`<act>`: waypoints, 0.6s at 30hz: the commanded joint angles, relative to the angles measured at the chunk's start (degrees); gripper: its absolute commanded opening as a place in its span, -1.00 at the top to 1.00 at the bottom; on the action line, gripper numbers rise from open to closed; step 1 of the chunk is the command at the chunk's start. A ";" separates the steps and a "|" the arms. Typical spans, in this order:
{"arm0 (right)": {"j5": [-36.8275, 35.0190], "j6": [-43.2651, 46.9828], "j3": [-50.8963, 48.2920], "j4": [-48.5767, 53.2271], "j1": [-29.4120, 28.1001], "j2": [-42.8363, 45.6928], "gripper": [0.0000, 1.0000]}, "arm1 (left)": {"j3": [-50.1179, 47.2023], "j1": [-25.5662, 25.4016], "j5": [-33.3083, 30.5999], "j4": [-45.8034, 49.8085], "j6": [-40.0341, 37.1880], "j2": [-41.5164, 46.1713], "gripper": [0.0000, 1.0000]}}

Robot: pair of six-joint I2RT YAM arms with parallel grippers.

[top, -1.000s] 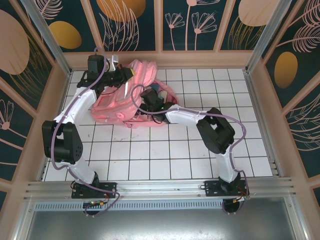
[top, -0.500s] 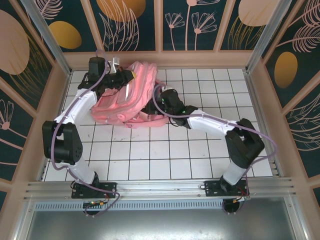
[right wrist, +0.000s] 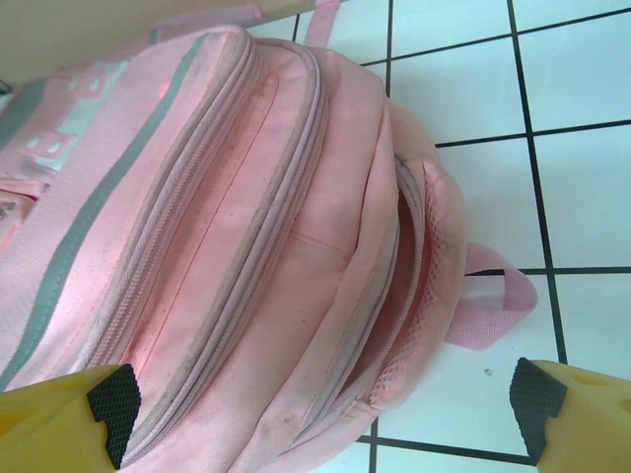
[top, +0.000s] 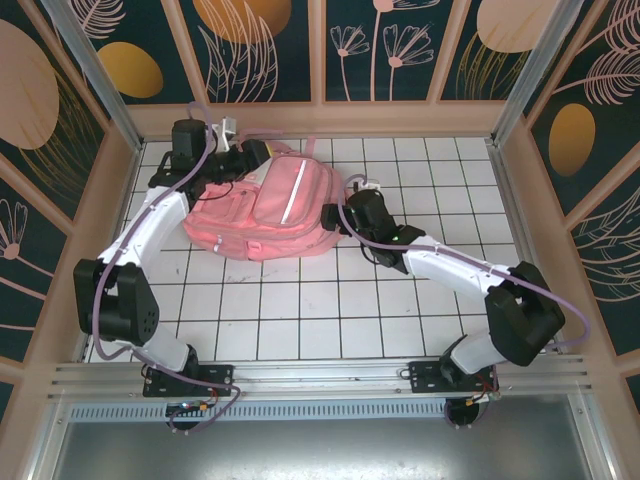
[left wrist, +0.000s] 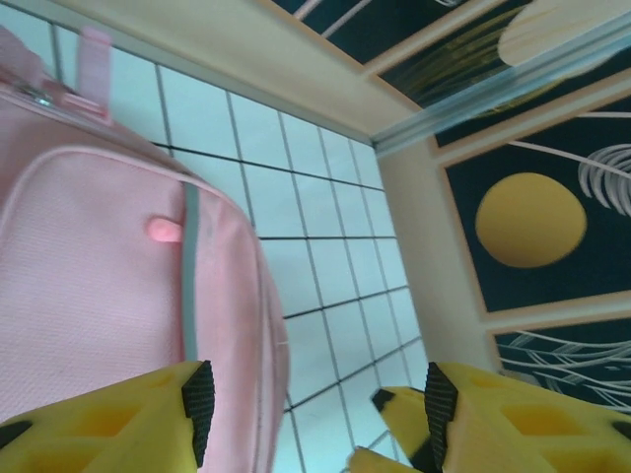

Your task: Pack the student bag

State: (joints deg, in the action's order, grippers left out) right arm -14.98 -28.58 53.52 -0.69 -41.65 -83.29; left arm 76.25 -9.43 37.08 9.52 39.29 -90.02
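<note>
We log the left pincer (left wrist: 311, 394), shut a second ago, now apart by the student bag (top: 270, 210) at its 11 o'clock, and the right pincer (right wrist: 325, 404) wide apart, withdrawn to its 3 o'clock, so the bag lies flat, front up, at the desk's (top: 400, 300) 11 o'clock and packing is likely finished.

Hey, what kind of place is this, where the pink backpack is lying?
Likely a staged robot work cell, not a real room: white grid-tiled table, floral-printed wall panels boxing it in, and an aluminium rail along the near edge.
</note>
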 commanded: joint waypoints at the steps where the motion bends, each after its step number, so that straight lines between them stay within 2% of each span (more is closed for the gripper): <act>1: 0.38 -2.12 -0.95 -1.31 0.04 2.15 -0.97 | -3.19 0.11 -8.53 6.27 -4.11 4.61 -0.19; 5: 2.87 -2.95 -1.35 -2.60 -1.75 1.52 -0.96 | -10.77 0.89 -19.02 9.35 -4.20 10.75 -0.18; 7: 3.29 -2.89 -1.10 -3.06 -3.38 0.83 -0.93 | -15.41 1.33 -25.03 10.56 -2.07 13.91 -0.15; 11: 3.58 -2.80 0.31 -3.46 -7.25 -1.83 -0.87 | -25.88 3.26 -31.41 11.62 4.47 19.78 -0.12; 15: 3.31 -2.45 3.07 -2.79 -10.44 -5.46 -0.87 | -34.72 4.23 -31.63 10.25 11.99 23.18 -0.02; 18: 3.23 -2.27 4.70 -2.59 -11.67 -7.27 -0.87 | -41.79 4.25 -26.27 3.35 18.11 23.81 0.00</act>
State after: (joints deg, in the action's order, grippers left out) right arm -11.88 -30.59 55.48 -2.63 -52.40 -89.12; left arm 39.20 -5.34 8.71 17.56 49.52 -67.20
